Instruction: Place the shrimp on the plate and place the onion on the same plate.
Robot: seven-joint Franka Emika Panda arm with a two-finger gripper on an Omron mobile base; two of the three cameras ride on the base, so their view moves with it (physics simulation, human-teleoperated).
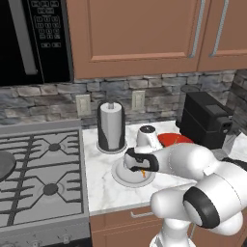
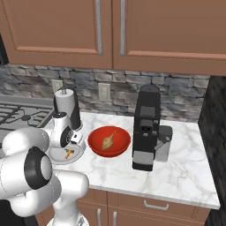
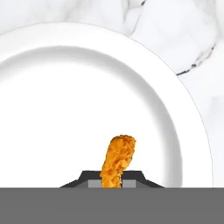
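Observation:
The shrimp, a small orange sliver, stands up between my two dark finger tips just above the light plate. My gripper is shut on the shrimp, low over the plate's near part. From the left base view the gripper hangs over the plate, with the shrimp showing as an orange speck under the hand. In the right base view the shrimp is right at the plate. The tan onion lies in the red bowl, right of the plate.
A paper towel roll stands just behind the plate. A black coffee machine sits right of the red bowl. The stove lies to the left, and a microwave hangs above it. Marble counter stretches to the right.

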